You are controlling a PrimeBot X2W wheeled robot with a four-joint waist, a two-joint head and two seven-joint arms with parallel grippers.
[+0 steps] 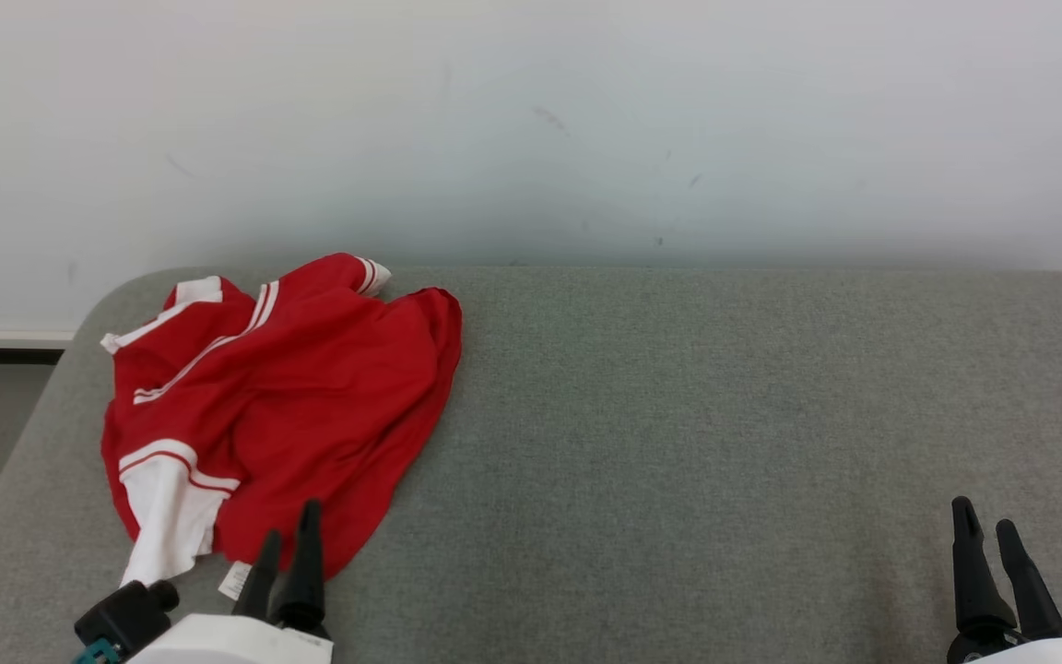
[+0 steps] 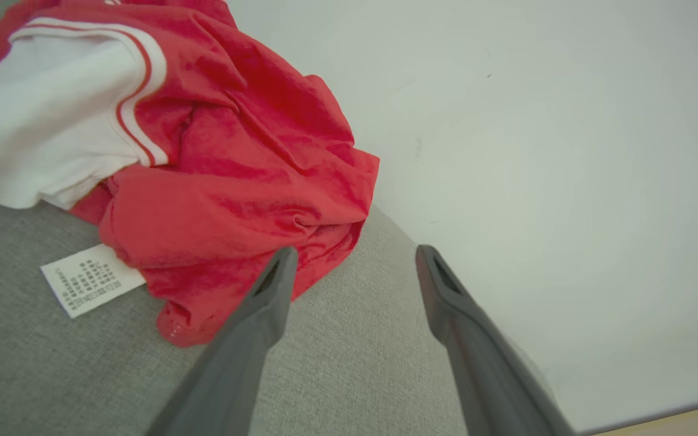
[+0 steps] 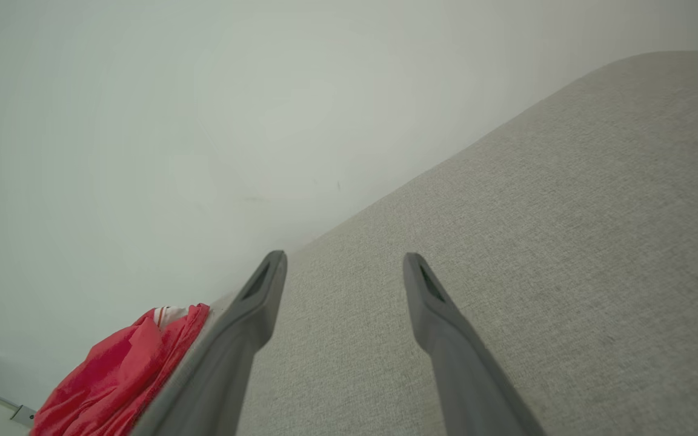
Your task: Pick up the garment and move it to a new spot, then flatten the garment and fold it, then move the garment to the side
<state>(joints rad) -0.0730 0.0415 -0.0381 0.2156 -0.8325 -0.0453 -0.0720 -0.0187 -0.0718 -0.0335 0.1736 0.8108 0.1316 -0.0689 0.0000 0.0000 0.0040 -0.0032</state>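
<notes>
Left gripper (image 1: 289,526): fingers spread, empty, tips pointing forward, over near edge of grey pad (image 1: 678,415), left side. Right gripper (image 1: 984,516): fingers spread, empty, near-right corner.

One garment (image 1: 291,406), two pincers (image 1: 291,521) (image 1: 984,515), one label (image 1: 236,579)

I see a crumpled red cloth garment (image 1: 310,406) with white sleeve panels and white bands carrying thin red stripes; its small label (image 2: 91,280) is white with dark print. The fabric-covered surface (image 1: 725,415) is mottled grey, the wall (image 1: 531,120) behind pale greyish white.
</notes>
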